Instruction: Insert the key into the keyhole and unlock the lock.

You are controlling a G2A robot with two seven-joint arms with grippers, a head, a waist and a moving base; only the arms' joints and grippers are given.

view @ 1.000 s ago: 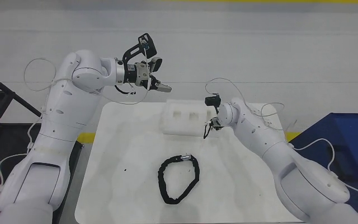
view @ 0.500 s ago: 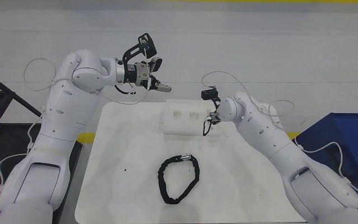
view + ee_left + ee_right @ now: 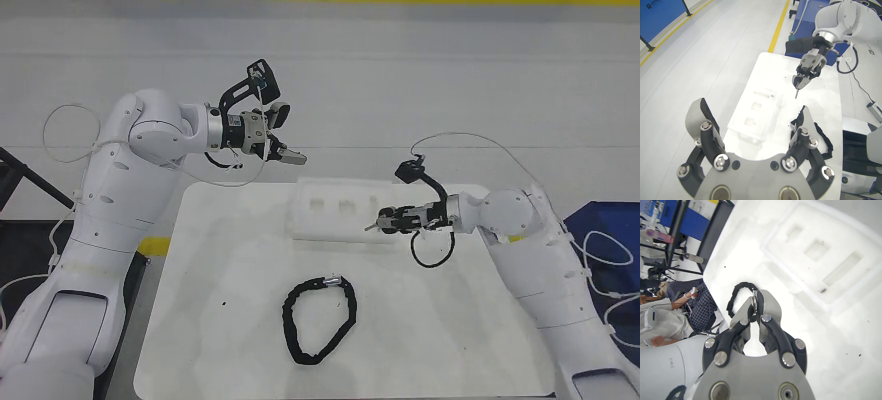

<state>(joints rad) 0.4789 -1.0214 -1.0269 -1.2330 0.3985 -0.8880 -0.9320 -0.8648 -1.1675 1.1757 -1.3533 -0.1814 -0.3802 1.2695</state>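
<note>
My left gripper point(image 3: 291, 155) has not moved. It hangs wide open and empty past the far left corner of the table point(image 3: 230, 300). The lock point(image 3: 289, 325) lies where it was, in the near middle. My right gripper point(image 3: 378, 224) has swung out to the right. It now points left at the right near corner of the white tray point(image 3: 335, 190), pinched tight on the key point(image 3: 796, 94).
</note>
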